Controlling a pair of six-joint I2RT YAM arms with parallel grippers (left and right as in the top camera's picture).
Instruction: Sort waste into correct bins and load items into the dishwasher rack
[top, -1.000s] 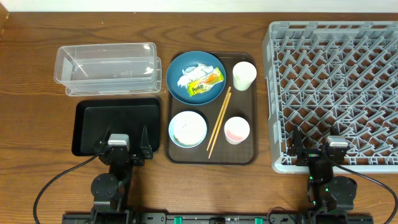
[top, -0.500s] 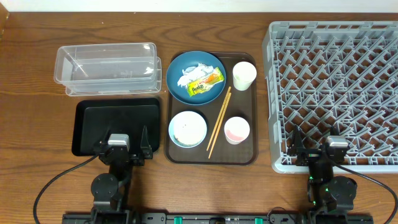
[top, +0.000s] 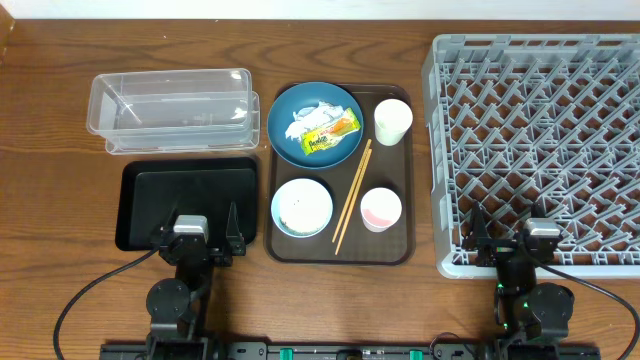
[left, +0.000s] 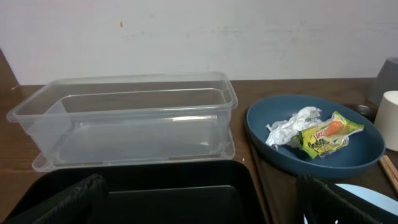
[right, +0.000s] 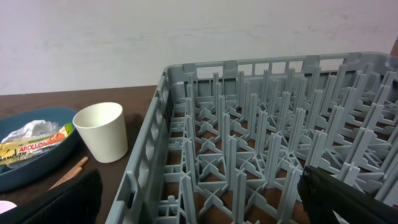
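On the brown serving tray (top: 405, 245), a dark blue plate (top: 345, 100) holds a yellow-green wrapper (top: 330, 130) and a white tissue (top: 304, 117). A light blue bowl (top: 302, 207) with pale scraps, chopsticks (top: 352, 195), a white cup (top: 393, 121) and a pink-inside cup (top: 381, 209) stand there too. The clear tub (top: 170, 105) and black tray (top: 190, 195) lie left. The grey rack (top: 540, 130) is right. My left gripper (top: 195, 232) is open over the black tray's near edge (left: 199, 208). My right gripper (top: 540, 240) is open over the rack's near edge (right: 202, 205). Both are empty.
The clear tub sits on its lid, just behind the black tray. A pale wall runs along the table's far edge. The serving tray lies between the black tray and the rack, with narrow gaps of wood on each side.
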